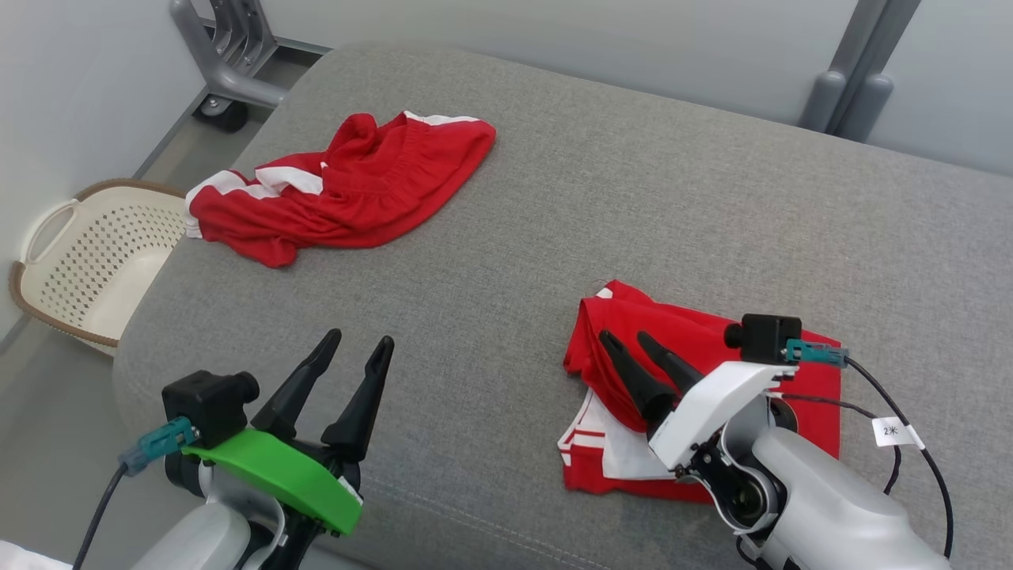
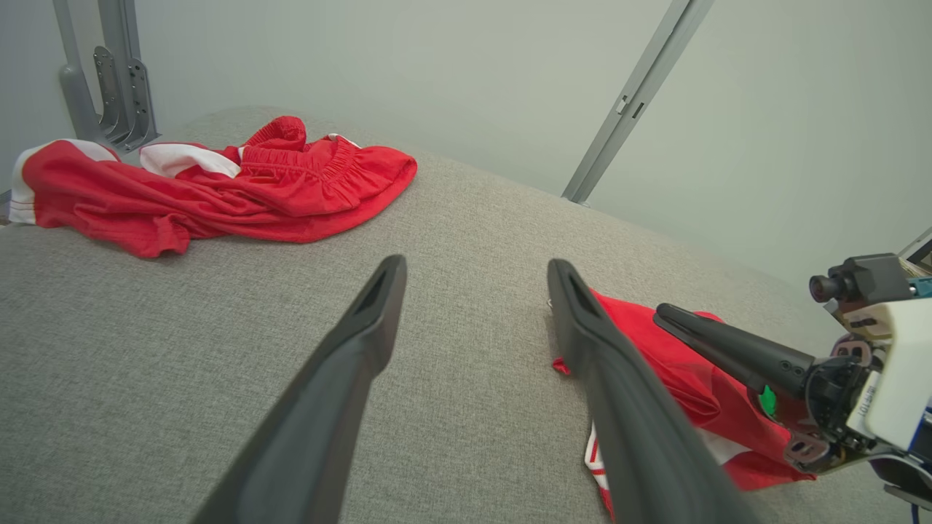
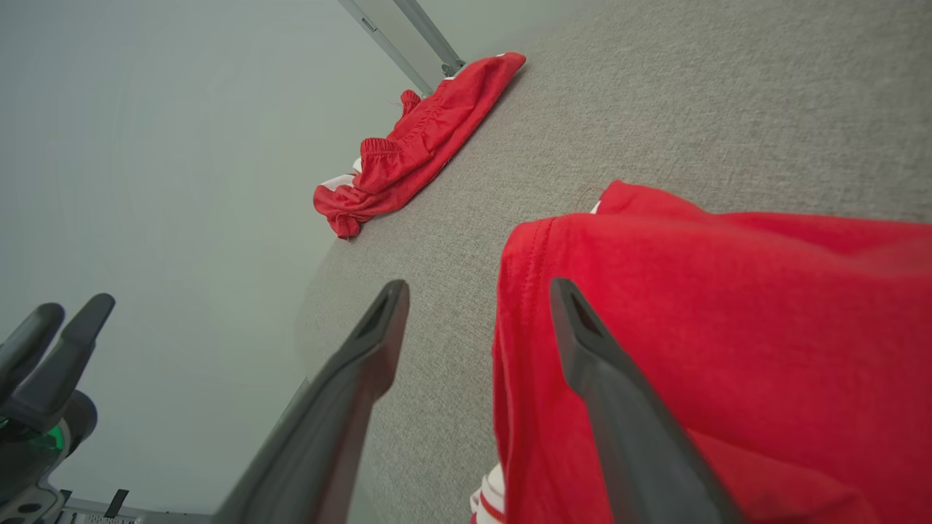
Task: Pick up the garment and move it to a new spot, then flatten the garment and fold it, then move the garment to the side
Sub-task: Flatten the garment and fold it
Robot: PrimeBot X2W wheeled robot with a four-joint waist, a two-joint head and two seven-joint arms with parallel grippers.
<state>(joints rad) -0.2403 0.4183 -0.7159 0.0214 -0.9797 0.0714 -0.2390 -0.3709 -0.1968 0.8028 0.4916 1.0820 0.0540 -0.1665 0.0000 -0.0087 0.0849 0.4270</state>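
A folded red garment with white trim point(image 1: 696, 328) lies flat at the right of the grey cushion point(image 1: 633, 182); it also appears in the left wrist view point(image 2: 677, 371) and the right wrist view point(image 3: 728, 291). My right gripper point(image 1: 627, 339) hovers over its left edge, open, holding nothing. In the right wrist view the right gripper point(image 3: 477, 287) straddles the garment's hem, one finger over the fabric and one over bare cushion. My left gripper point(image 1: 358, 340) stands open over bare cushion at the near left, empty, as the left wrist view shows point(image 2: 475, 263).
A second red and white garment point(image 1: 356, 190) lies crumpled at the far left of the cushion. A cream perforated basket point(image 1: 95, 261) sits on the floor beyond the cushion's left edge. Grey metal frame legs point(image 1: 229, 55) stand at the back.
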